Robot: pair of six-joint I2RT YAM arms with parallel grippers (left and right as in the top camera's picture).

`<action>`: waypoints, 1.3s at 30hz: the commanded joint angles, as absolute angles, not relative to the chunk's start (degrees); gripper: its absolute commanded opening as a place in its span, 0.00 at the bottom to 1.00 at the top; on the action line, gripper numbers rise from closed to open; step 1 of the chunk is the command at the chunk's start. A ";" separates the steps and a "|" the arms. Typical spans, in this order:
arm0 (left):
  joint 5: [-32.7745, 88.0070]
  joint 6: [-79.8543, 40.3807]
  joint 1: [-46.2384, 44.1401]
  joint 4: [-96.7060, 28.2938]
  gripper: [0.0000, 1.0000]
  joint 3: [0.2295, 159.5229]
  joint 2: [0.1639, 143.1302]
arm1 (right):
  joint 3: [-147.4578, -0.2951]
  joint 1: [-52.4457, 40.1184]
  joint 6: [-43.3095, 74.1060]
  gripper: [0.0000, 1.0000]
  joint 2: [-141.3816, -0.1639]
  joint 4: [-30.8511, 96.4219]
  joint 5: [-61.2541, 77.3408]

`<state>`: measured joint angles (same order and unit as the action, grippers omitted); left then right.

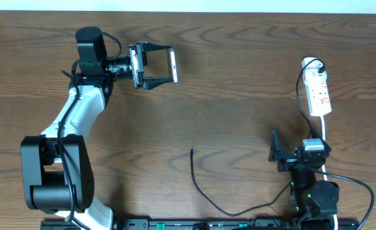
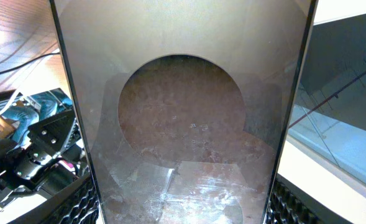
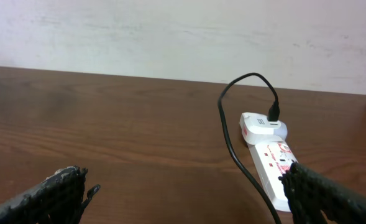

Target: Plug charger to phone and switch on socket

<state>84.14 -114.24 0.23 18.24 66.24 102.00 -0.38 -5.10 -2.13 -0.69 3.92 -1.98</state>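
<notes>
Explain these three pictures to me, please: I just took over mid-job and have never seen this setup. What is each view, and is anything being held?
The overhead view looks straight down on a wooden table with two robot arms. The other two pictures come from small cameras mounted on each arm's wrist.

The left gripper, upper left from above, is closed on the phone, gripping it by its sides and holding it on edge. That is why the left wrist view is almost filled by the phone's flat glossy surface.

The right gripper, lower right, has its jaws wide open and empty. Its camera looks along the table at the white power strip, with a black lead plugged into an adapter at its far end.

The charger cable lies loose on the table, its plug tip free, not yet in the phone.
</notes>
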 commanded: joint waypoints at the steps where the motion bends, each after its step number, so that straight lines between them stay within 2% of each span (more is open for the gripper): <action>1: 86.56 -115.44 0.32 18.76 0.07 67.61 99.94 | -0.32 -4.71 -2.83 0.99 -0.38 4.12 -2.44; 39: 87.68 -116.64 0.32 18.83 0.07 67.61 99.94 | -0.32 -4.71 -2.83 0.99 -0.38 4.12 -2.44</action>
